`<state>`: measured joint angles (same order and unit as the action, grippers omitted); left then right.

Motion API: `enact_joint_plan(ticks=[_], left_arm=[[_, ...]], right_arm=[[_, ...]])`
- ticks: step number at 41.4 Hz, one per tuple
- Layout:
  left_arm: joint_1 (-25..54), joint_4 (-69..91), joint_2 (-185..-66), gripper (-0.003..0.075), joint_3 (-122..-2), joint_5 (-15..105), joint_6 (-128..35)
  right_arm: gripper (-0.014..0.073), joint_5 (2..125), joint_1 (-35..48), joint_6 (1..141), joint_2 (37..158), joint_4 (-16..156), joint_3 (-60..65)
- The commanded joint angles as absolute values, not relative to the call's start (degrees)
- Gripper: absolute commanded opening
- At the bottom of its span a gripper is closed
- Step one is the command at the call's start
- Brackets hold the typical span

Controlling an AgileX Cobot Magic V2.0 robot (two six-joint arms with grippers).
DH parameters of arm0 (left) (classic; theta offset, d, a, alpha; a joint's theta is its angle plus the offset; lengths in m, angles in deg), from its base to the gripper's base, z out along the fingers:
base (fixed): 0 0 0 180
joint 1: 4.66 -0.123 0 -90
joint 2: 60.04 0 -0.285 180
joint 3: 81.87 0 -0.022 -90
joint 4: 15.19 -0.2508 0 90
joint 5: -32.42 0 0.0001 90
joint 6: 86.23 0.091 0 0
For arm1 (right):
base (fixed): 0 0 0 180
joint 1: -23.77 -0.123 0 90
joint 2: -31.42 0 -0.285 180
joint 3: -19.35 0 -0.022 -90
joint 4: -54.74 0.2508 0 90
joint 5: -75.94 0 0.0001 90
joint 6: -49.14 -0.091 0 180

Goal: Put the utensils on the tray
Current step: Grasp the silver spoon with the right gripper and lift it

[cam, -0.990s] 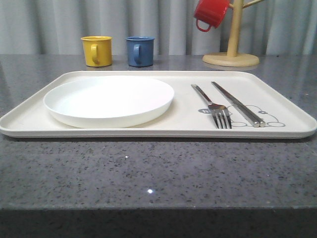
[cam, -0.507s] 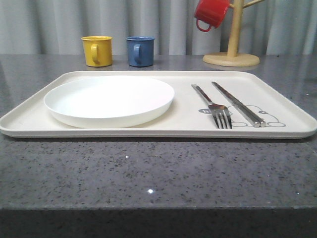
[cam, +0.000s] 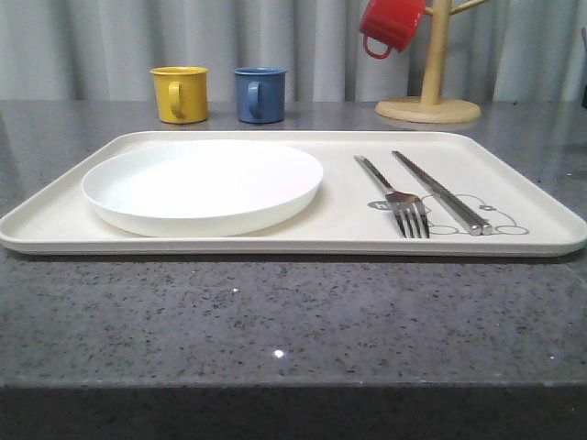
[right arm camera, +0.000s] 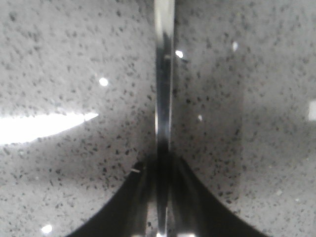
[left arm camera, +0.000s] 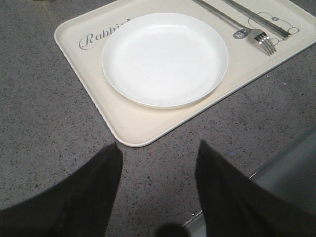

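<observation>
The speckled grey counter point(cam: 275, 312) looked unchanged. Plate point(cam: 202, 183), fork point(cam: 399, 197) and chopsticks point(cam: 440, 191) lay on the tray point(cam: 514, 246) as before. My right gripper point(right arm camera: 160, 164) pinched what I took for the spoon point(right arm camera: 164, 74), and my left gripper point(left arm camera: 159, 148) hung with its jaws spread.

front cam sits low at the counter edge, facing forward across the tray point(cam: 514, 240). my left wrist cam looks down from above the tray's near left corner; both share plate point(cam: 202, 186) and fork point(cam: 394, 196). my right wrist cam is close over the speckled counter point(right arm camera: 74, 59).
</observation>
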<state>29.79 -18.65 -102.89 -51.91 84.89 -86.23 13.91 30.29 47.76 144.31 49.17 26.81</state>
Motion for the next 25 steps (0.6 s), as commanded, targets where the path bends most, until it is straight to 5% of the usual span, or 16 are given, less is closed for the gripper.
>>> enact_joint_plan(ticks=[1, 6, 25], left_arm=[[30.2, -18.6, -103.1, 0.0356, -53.3, 80.9, -86.8], [30.2, -18.6, -103.1, 0.0356, -53.3, 80.9, -86.8], [30.2, -18.6, -103.1, 0.0356, -53.3, 80.8, -86.8]], right_arm=[[0.0024, 14.4, 30.7, 48.4, 142.2, 48.3, 28.4], [-0.0041, 14.2, 30.7, 48.4, 141.3, 48.3, 28.9], [-0.0041, 6.0, 20.1, 48.4, 129.3, 60.7, 29.7]])
